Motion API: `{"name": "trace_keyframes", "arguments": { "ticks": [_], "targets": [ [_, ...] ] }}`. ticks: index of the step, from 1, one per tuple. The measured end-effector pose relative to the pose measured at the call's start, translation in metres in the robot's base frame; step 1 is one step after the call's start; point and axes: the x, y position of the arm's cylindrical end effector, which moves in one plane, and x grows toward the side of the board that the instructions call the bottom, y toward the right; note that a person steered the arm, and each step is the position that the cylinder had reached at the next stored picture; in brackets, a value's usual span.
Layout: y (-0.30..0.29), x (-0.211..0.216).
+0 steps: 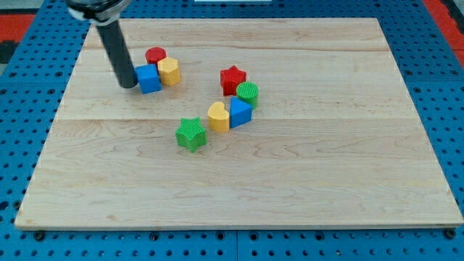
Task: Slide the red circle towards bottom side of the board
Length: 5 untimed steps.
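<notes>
Camera view: my tip (128,84) sits on the board (304,188), touching the blue cube (149,78) at its 9 o'clock side. There is no pincer here, only the bare rod, so nothing is spread or pinched. The red circle (155,55) lies at the cube's 12 o'clock, touching it, with the yellow block (170,71) at its 4 o'clock. To push it well, I judge my tip should go round to the circle's 12 o'clock, then drive toward 6; the cube and the yellow block stand in that path and may deflect it.
</notes>
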Motion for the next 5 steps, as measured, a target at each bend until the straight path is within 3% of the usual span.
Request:
{"name": "trace_keyframes", "arguments": {
  "ticks": [2,3,4,5],
  "targets": [
    [0.117,-0.010],
    [0.137,-0.065],
    [0.093,-0.092],
    [0.056,-0.061]
  ]
}}
